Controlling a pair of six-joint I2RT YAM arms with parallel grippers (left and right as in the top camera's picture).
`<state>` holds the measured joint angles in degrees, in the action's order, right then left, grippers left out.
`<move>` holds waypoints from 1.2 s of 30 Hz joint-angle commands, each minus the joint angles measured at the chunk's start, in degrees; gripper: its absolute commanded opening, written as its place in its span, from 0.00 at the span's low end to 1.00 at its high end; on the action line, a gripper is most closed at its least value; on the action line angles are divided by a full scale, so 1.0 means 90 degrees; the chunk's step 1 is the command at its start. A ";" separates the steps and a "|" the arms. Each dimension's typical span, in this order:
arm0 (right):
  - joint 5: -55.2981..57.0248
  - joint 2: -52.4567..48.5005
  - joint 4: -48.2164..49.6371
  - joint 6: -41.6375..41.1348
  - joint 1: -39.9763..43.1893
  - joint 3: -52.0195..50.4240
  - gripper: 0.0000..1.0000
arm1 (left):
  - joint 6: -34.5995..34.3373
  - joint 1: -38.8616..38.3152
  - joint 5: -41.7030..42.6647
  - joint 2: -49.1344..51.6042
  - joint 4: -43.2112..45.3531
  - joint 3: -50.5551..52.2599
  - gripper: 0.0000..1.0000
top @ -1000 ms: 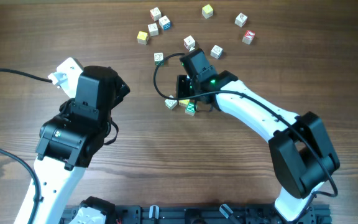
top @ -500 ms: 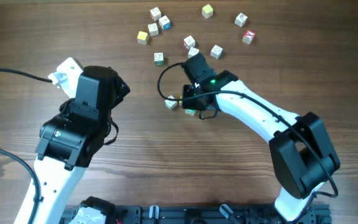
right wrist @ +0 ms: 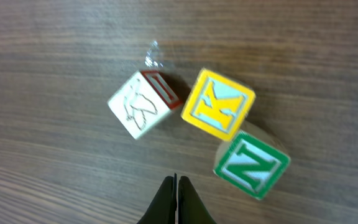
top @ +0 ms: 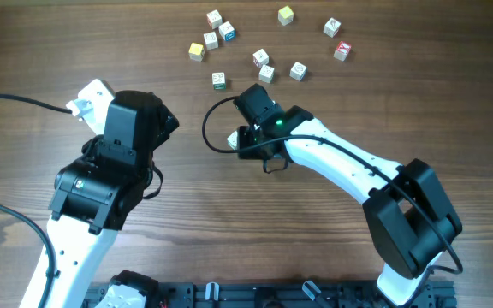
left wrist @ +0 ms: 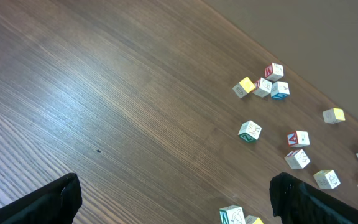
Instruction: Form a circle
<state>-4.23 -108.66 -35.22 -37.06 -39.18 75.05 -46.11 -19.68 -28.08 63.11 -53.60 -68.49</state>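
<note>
Our right gripper [right wrist: 176, 198] is clenched, its fingertips pressed together with nothing between them. Just ahead of the tips, and not touching them, lies the circle [right wrist: 218, 104]. We can see three of its cubes, set in a short arc. A white cube [right wrist: 143, 102] has a bird sketch and a red-lettered side. A yellow "K" cube [right wrist: 218, 104] sits just beside it, and a green "N" cube [right wrist: 252, 165] lies close against the K's near corner. The tips point into the hollow of the arc.

From overhead, near mid-table, the right wrist covers the group apart from one white corner on its left. A black cable [top: 204, 133] loops beside it on that side.

Loose letter cubes [top: 298, 71] are scattered toward the table's far edge. The nearest are a green-trimmed one [top: 218, 80] and a white pair [top: 266, 73].

Our left gripper [left wrist: 174, 202] is released, its fingers spread wide over bare table [left wrist: 104, 93] on the left side, well apart from the circle.
</note>
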 commanded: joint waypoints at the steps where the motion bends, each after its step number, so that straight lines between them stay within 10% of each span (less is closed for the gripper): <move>1: 0.0182 -0.0211 0.0151 -0.0046 -0.0044 0.0039 0.05 | 0.0100 0.0053 -0.0107 0.0007 0.0015 -0.0070 1.00; 36: 0.0639 -0.0430 0.0440 -0.0073 -0.0170 -0.0187 0.05 | 0.0100 0.0053 -0.0107 0.0007 0.0015 -0.0070 1.00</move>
<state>0.08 -111.09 -31.51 -37.26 -40.27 73.84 -46.11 -19.68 -28.05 63.11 -53.60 -68.49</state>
